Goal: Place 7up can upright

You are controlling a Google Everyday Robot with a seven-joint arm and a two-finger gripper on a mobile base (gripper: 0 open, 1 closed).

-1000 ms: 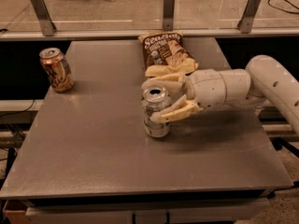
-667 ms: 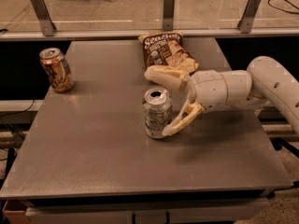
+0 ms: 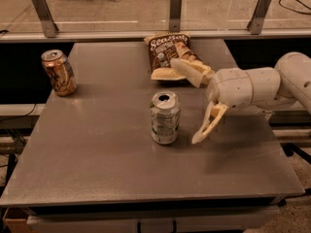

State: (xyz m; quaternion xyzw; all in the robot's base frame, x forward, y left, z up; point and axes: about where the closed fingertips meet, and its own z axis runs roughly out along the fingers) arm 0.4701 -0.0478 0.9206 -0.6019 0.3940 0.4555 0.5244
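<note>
Clutter first. An orange-gold patterned drink can (image 3: 58,73) stands upright near the far-left corner of the grey metal desk (image 3: 97,154), well apart from everything else. A brown crinkled snack bag w/ white lettering (image 3: 165,52) lies flat at the middle of the far edge.

My cream two-finger gripper (image 3: 184,101) reaches in from the right edge on a bulky white arm. Its jaws are spread wide and hold nothing. The upper finger (image 3: 190,72) sits over the bag's right side, though I can't tell if it touches. The lower finger (image 3: 208,125) angles down toward the desk just right of the task can, w/ a small gap btwn them.

The 7up can (image 3: 164,118), a silver-white aluminium drink can w/ a green band, stands upright approx. at desk centre, between snack bag and near edge, free of the gripper. Its top faces up and the mouth opening shows as a dark hole. The green lettering is on the lower body.
</note>
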